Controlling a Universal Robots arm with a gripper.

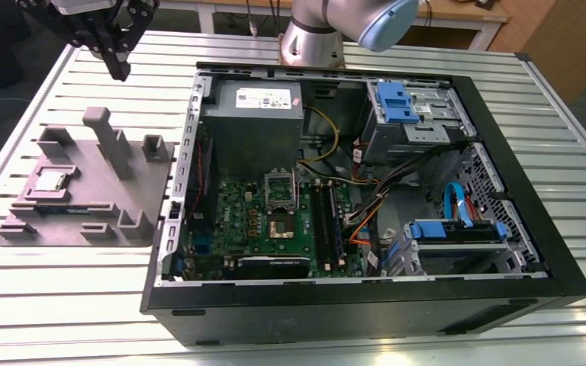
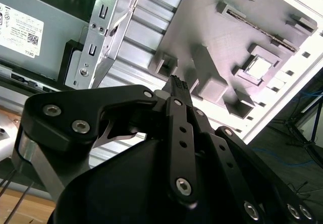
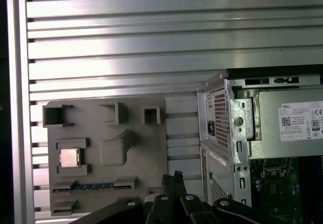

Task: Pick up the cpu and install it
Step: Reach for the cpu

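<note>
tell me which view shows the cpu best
The first wrist view: it looks straight down on the cpu, which sits square in its tray pocket. The exterior view shows the cpu small and slanted. The second wrist view shows the cpu slanted and pale with glare.

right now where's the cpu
The cpu sits in a pocket of the grey tray, on the exterior view's left, outside the computer case.
</note>
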